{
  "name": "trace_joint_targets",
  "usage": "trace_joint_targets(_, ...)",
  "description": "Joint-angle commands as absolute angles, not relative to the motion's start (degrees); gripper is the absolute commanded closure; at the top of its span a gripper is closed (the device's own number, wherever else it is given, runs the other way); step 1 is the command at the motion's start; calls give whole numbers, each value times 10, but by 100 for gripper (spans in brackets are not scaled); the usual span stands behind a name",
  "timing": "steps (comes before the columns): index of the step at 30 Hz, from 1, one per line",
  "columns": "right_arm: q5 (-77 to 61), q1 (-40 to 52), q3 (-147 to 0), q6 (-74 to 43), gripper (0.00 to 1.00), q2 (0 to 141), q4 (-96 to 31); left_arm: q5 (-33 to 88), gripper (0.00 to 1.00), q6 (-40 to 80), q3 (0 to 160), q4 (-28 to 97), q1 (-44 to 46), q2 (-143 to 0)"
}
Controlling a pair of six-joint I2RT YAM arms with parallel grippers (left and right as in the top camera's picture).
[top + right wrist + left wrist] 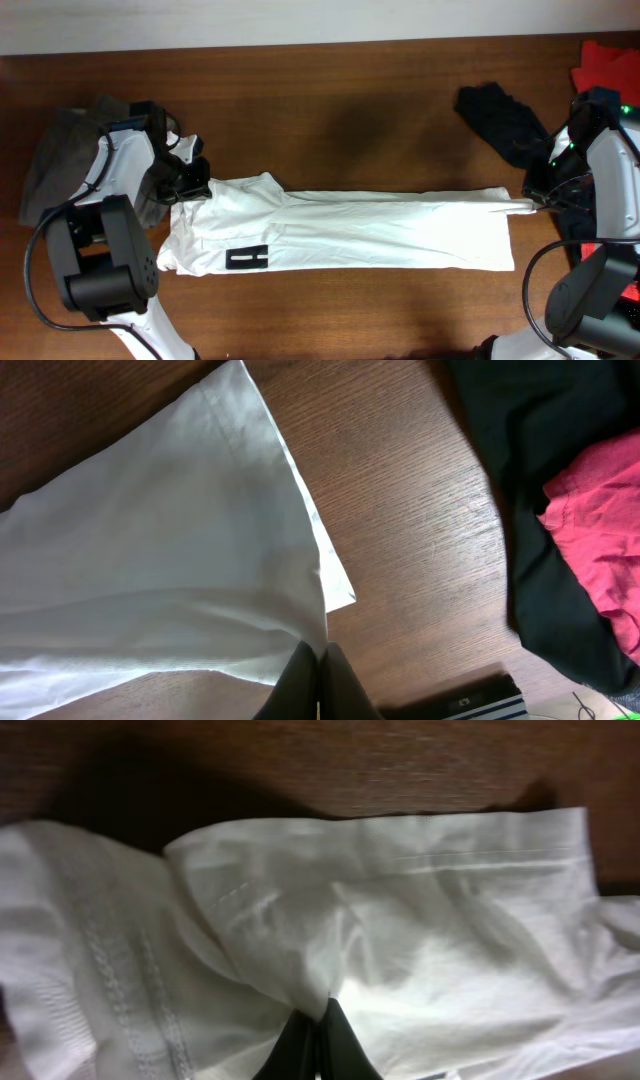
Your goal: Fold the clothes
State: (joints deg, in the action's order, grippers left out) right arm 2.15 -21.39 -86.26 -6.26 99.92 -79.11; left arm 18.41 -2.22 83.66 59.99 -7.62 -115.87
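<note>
While left end effector (pixel 190 186), right end effector (pixel 535 203) clamp white garment (pixel 380 235) end edges, cloth seemingly taut, table (pixel 350 140) around

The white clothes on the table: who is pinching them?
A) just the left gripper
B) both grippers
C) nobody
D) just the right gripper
B: the left gripper is shut on a bunch of the white clothes at one end, and the right gripper is shut on the cloth's edge at the other end.
</note>
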Motion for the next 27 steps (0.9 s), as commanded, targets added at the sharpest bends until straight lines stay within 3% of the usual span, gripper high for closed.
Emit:
trace_joint_targets(1, 37, -218, -869, -71, 96, 994, -791, 217, 100, -36, 833, 598, -76, -1163)
trace_joint_targets(27, 37, -218, -869, -71, 96, 994, -791, 223, 90, -41, 860, 664, -70, -1143)
